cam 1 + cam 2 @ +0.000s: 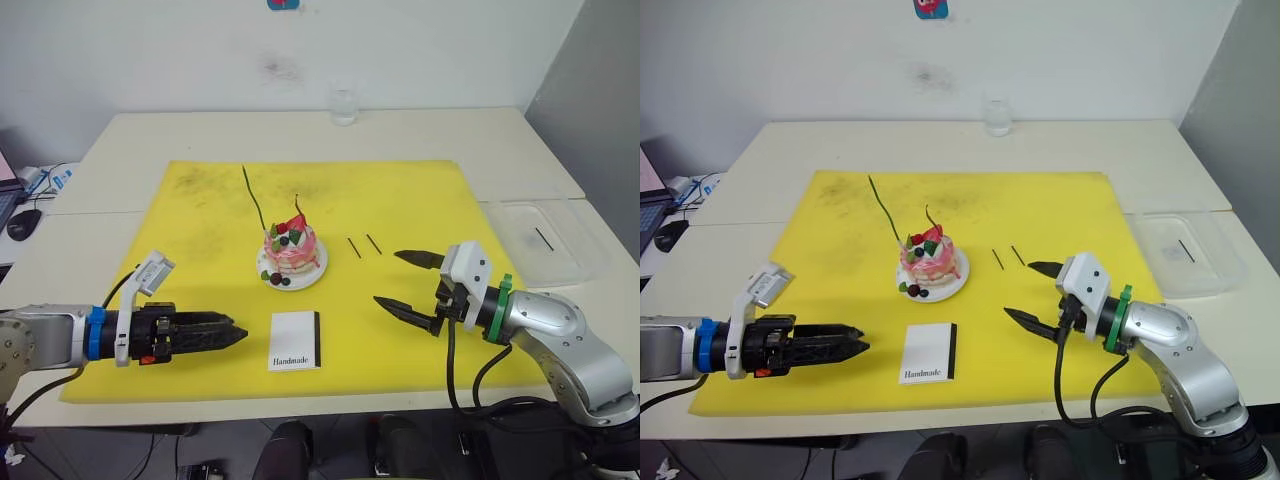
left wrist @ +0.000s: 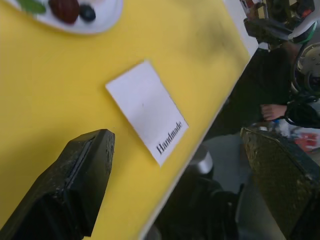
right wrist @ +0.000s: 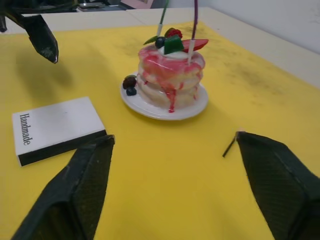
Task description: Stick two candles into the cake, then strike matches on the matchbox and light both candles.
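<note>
One cake (image 1: 292, 251), two candles (image 1: 254, 201), three matches (image 1: 354, 247), one matchbox (image 1: 295, 341), one glass (image 1: 344, 105), one clear tray (image 1: 540, 241).

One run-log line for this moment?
candles: both in cake | matches: two on mat, one in tray, untouched | matchbox: flat | left gripper: open | right gripper: open, empty

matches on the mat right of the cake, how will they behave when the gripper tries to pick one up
The matches are thin straight sticks lying flat on the yellow mat, so they are probably very light and may roll or skid if nudged. So slender, they look hard to pinch and could snap. The right gripper, open, has wide black fingers.
</note>
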Available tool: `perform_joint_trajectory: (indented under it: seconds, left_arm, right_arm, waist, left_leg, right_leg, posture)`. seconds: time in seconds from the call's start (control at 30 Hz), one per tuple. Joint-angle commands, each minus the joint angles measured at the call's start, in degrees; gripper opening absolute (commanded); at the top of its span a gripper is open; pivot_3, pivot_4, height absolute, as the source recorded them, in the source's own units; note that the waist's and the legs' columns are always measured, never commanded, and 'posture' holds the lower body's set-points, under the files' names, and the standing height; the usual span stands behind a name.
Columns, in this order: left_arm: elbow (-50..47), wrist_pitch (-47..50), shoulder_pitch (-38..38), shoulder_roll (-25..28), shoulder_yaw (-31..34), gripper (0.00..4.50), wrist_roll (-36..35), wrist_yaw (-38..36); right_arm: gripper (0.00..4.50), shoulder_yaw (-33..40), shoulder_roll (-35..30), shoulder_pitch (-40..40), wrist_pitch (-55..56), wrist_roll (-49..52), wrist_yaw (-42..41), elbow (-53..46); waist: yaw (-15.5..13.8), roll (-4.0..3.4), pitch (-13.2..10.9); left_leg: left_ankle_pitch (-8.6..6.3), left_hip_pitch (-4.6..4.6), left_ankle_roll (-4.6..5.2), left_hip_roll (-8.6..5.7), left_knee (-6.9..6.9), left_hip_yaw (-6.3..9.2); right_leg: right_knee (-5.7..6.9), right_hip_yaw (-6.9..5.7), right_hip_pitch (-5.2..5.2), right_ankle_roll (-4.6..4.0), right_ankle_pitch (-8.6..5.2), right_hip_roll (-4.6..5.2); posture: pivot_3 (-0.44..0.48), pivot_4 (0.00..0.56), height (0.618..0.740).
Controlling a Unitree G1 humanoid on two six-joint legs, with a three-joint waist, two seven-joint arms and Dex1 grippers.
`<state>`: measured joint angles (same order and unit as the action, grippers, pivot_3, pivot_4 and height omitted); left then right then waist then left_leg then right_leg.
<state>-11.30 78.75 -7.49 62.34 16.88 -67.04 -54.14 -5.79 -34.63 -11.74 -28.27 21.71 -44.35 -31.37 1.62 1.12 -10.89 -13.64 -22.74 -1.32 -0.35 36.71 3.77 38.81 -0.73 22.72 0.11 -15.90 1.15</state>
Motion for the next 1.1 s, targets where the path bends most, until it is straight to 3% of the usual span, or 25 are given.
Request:
perform_joint_trajectory:
  seconds: [0.03, 0.3, 0.77, 1.1]
  left_arm:
    - [3.25, 5.35, -4.09, -3.14, -1.75, 4.50, -1.84, 3.67]
    - [7.56, 8.64, -8.90, -10.54, -5.42, 4.50, 0.93, 7.54]
    - [7.25, 9.20, -10.42, -17.67, -7.49, 4.50, 3.76, 9.85]
    - [8.65, 10.73, -9.68, -21.48, -5.03, 4.50, 4.77, 12.54]
  right_arm:
    - [2.94, -1.76, -0.74, -1.73, -0.10, 0.42, -1.92, -1.34]
    - [0.04, -7.26, -2.28, -4.14, -0.99, -2.67, -3.65, -0.08]
    - [0.04, -14.67, -1.20, -12.07, -5.60, -6.13, -5.56, 3.70]
    - [0.04, -22.47, 2.26, -16.80, -9.15, -10.63, -5.59, 8.80]
  waist:
    - [-0.24, 0.00, 0.00]
    - [-0.25, 0.07, 0.00]
    - [-0.41, 0.08, 0.01]
    - [-1.41, 0.08, 0.03]
  left_leg:
    - [0.00, -0.02, 0.00, 0.00, 0.00, 0.00]
    - [0.02, -0.18, -0.03, -0.01, 0.02, -0.04]
    - [0.07, -0.20, -0.12, -0.02, 0.03, -0.13]
    - [0.08, -0.18, -0.14, -0.06, 0.18, -0.14]
  right_leg:
    - [0.00, 0.00, 0.02, 0.00, 0.00, 0.00]
    - [0.10, 0.07, 0.26, 0.00, 0.01, 0.02]
    - [0.17, 0.16, 0.35, 0.02, 0.04, 0.04]
    - [0.17, 0.17, 0.30, 0.11, 0.12, 0.09]
  posture:
    - [0.000, 0.150, 0.740]
    - [0.000, 0.150, 0.740]
    - [0.000, 0.150, 0.740]
    - [0.000, 0.150, 0.740]
